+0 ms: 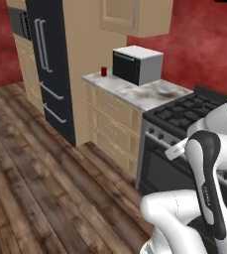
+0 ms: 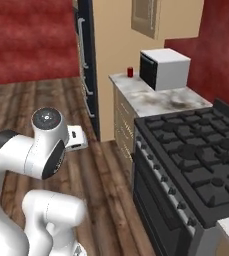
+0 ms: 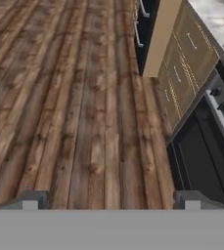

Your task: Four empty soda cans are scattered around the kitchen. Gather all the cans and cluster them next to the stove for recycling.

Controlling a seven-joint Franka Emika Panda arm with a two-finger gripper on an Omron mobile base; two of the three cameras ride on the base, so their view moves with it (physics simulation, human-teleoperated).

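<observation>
Far back on the marble counter [image 1: 149, 94], a single red soda can [image 1: 104, 71] stood upright near the counter's rear corner, just beside the microwave [image 1: 137, 64] and apart from it. From the right base view the same can [image 2: 130, 72] sat on the counter's far end, between the microwave [image 2: 165, 68] and the tall dark fridge [image 2: 86, 65]. The stove [image 2: 196, 160], black with cast grates and a row of grey knobs along its front, stood at the near end of that counter, touching it.

The gripper [image 3: 111, 199] hung well apart from the can, low and out over the wooden floor [image 3: 74, 107], with its two finger tips [image 3: 29, 200] set wide and nothing between them. In the hand view it looked down along the floorboards, with the stove's oven door [image 3: 201, 166] and knobs at the right and the pale drawer fronts [image 3: 182, 73] beyond them. In that view the can itself lay out of sight, above the drawer fronts.

Between the claw and the can lay the whole stretch of counter, with the microwave occupying much of its middle. An upper cabinet [image 1: 135, 17] hung over the counter above the microwave. The arm's white links [image 1: 204, 168] folded up close to the stove front in the left base view, and in the right base view the arm's elbow [image 2: 46, 145] bulked over the floor to the left of the stove.
</observation>
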